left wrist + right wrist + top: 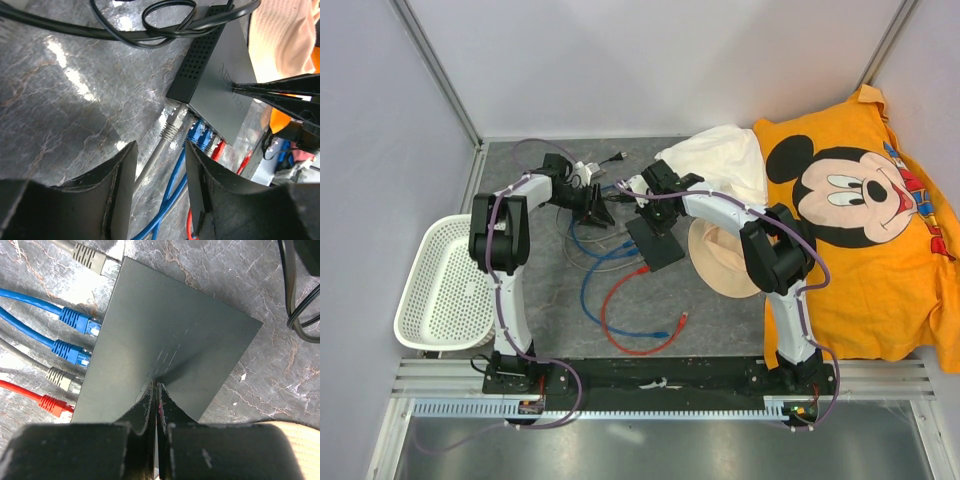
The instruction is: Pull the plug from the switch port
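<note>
Right gripper (156, 386): clenched, empty, tips pressing the lid of the black box (175, 325). Box: flat, matte, lying on the marbled table (280, 370); switch port (102, 327) edge lined with plugs (75, 320), grey, blue, red. Left gripper (161, 150): half parted astride the cable of the end grey plug (171, 127), no grip visible.

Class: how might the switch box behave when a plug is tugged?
The switch box looks thin, probably light, so it may slide on the glossy tabletop. Lying flat, it likely won't tip. The right claw atop probably steadies it.
</note>
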`<state>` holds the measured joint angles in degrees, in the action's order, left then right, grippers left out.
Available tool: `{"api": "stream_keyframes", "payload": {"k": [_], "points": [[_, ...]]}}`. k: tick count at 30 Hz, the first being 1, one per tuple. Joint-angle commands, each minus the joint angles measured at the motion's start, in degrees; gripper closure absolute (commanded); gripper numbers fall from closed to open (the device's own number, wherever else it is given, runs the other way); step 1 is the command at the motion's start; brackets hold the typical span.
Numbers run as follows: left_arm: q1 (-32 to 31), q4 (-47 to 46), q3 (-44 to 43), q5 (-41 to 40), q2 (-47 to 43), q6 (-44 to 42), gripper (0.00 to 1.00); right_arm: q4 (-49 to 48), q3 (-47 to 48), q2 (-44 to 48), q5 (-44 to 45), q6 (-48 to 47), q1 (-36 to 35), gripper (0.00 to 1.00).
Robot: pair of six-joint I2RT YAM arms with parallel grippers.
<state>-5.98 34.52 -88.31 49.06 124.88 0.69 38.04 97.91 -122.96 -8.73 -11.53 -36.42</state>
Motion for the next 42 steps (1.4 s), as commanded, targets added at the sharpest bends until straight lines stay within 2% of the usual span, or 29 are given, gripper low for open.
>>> {"api": "stream_keyframes", "payload": {"k": [1,7,16,22,37,42], "points": [[-0.09,-0.24,-2.48,4.55,1.24,0.1,0.5,1.95,-1.23,-0.26,-0.41,-0.78,-0.75,1.0],[-0.44,-0.6,-2.13,7.63,3.35,0.19,0.52,2.3,-1.32,-1.58,-0.76,-1.04,-1.45,1.0],[-1.32,-0.95,-2.56,5.96,5.99,1.15,0.54,2.83,0.09,-3.61,-0.5,-1.57,-1.72,1.0],[-1.32,-1.56,-3.36,9.91,8.8,3.7,0.58,2.91,0.0,-3.78,-0.41,-1.83,-2.07,1.0],[-2.11,-2.0,-5.2,11.15,11.61,6.08,0.62,3.27,0.26,-4.57,0.65,-2.45,-2.69,1.0],[-3.42,-2.09,-5.03,9.39,11.09,6.08,0.63,3.35,0.26,-4.66,0.73,-2.44,-2.69,1.0]]}}
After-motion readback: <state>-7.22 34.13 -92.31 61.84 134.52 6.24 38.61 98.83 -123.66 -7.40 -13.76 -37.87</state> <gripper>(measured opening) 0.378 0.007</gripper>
